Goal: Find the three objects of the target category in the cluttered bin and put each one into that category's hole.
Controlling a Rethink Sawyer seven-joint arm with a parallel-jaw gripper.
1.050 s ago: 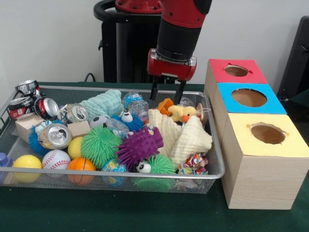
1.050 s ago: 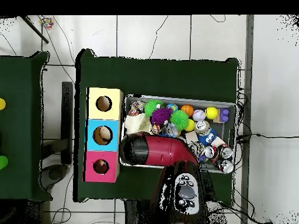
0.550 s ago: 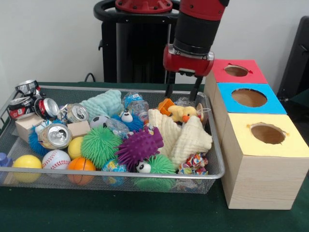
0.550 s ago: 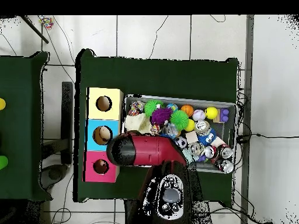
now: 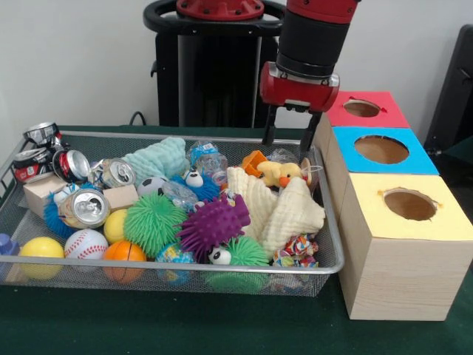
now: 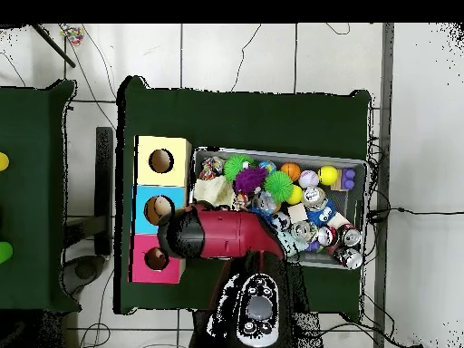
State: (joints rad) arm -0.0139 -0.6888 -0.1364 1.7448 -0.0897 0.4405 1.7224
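Jaws (image 5: 288, 140) parted, empty, above bin's (image 5: 334, 244) right edge beside boxes (image 5: 395, 244).

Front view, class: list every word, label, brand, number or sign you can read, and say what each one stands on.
No text can be read in either view.
Drink cans at the wire bin's left end: printed, but too blurred to read.
Wrapped item at the bin's front right corner: patterned, no legible letters.
Three boxes, red, blue, yellow: plain tops, no labels.
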